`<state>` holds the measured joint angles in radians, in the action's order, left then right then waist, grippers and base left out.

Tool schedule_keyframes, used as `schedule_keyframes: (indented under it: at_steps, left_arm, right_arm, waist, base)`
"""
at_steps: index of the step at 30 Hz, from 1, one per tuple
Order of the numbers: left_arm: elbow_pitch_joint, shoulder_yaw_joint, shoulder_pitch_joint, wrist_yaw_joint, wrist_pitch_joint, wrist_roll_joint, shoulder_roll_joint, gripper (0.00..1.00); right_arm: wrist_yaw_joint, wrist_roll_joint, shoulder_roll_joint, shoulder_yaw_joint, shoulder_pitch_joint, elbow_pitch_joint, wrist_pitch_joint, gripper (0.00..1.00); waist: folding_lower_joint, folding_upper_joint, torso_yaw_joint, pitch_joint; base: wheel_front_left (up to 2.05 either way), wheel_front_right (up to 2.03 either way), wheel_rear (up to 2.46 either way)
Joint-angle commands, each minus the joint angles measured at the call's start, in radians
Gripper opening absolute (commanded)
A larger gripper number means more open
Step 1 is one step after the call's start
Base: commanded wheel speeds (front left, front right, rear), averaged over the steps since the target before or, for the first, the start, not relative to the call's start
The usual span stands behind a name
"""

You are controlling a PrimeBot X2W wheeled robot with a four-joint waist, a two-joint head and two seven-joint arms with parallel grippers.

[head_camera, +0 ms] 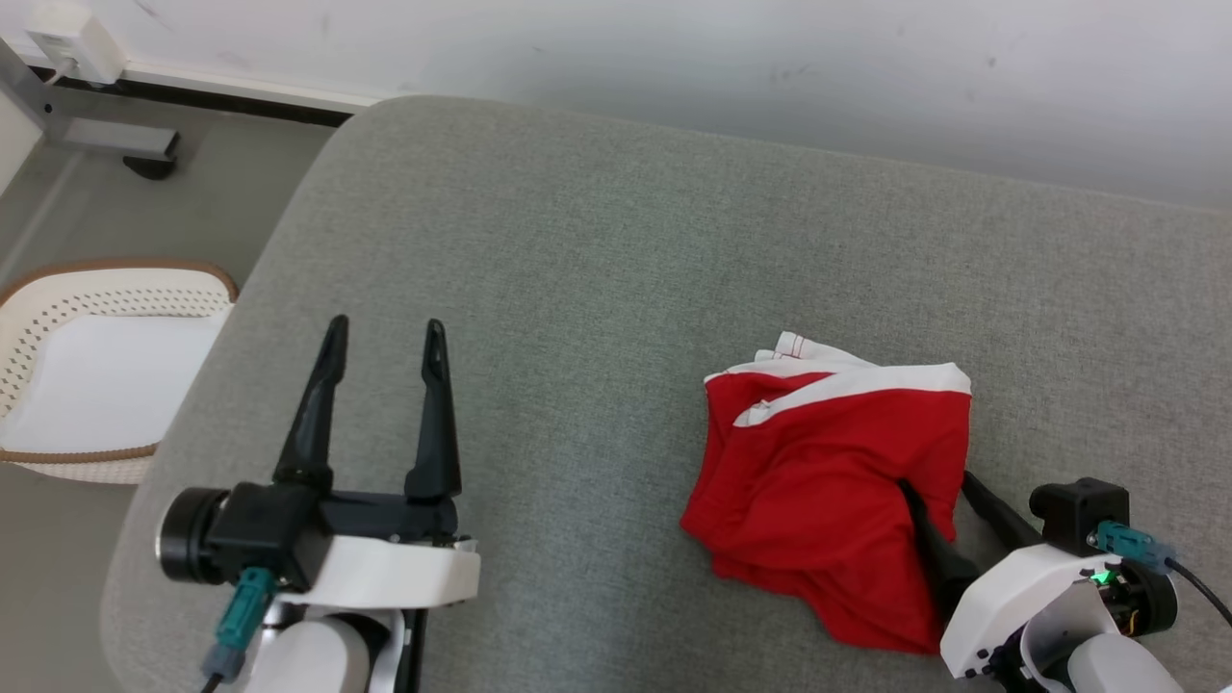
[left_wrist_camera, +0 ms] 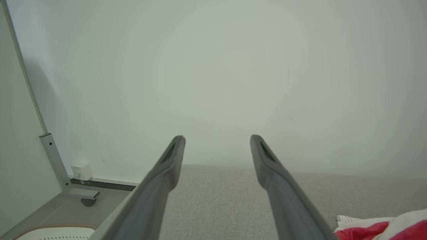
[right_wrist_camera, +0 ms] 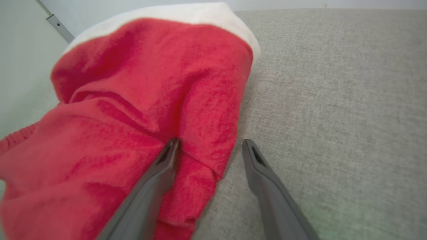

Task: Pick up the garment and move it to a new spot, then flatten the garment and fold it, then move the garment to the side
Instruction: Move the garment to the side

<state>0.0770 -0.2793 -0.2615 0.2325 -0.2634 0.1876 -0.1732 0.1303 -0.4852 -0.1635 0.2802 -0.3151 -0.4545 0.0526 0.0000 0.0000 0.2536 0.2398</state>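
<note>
Garment: you have the red garment (head_camera: pixel 828 481) with its white band crumpled on the grey pad (head_camera: pixel 597 289), right of the middle.
Right gripper (head_camera: pixel 934 479): your fingers stand spread at the garment's near right edge. One lies on the red cloth, the other is just beside it over bare pad, and a fold sits between them.
Left gripper (head_camera: pixel 386 324): your fingers are spread wide and empty over bare pad, well apart from the garment.
Basket (head_camera: pixel 38 322): white, on the floor off the pad's left edge.
</note>
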Motion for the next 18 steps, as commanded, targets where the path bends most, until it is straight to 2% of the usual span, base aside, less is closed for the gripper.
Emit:
schedule_keyframes:
  at_steps: [1,2,7,11,14,18]
  left_arm:
    - [-0.003,0.007,0.009,-0.006,-0.001,-0.013,0.001,1.00]
    - [-0.005,0.010,0.011,-0.013,-0.001,-0.021,0.005,1.00]
    - [-0.020,0.031,0.022,-0.037,-0.001,-0.042,0.015,1.00]
    - [-0.023,0.048,0.032,-0.050,-0.001,-0.061,0.015,1.00]
    - [-0.023,0.062,0.043,-0.058,-0.001,-0.069,0.011,1.00]
    - [-0.023,0.071,0.058,-0.070,0.000,-0.071,0.007,1.00]
  right_arm:
    - [0.000,-0.008,-0.004,0.015,0.012,-0.035,0.021,0.19]
    - [0.000,-0.015,-0.006,0.021,0.006,-0.043,0.017,0.00]
    - [-0.001,0.007,-0.048,0.036,-0.019,-0.025,-0.049,0.00]
    - [-0.001,0.062,-0.074,0.028,-0.010,0.019,-0.084,0.00]
    - [-0.001,0.088,-0.088,0.021,0.009,0.059,-0.080,0.00]
    - [-0.001,0.104,-0.103,0.015,0.037,0.114,-0.062,0.00]
  waist:
    - [0.0000,0.0000,-0.001,0.001]
    - [0.0000,0.0000,-0.001,0.002]
    - [0.0000,0.0000,-0.011,-0.001]
    - [0.0000,0.0000,-0.054,-0.010]
    - [0.0000,0.0000,-0.118,-0.014]
    - [0.0000,0.0000,-0.242,-0.014]
  base:
    - [0.00,0.00,0.00]
    - [0.00,0.00,0.00]
    - [0.00,0.00,0.00]
    - [0.00,0.00,0.00]
    - [0.00,0.00,0.00]
    - [0.00,0.00,0.00]
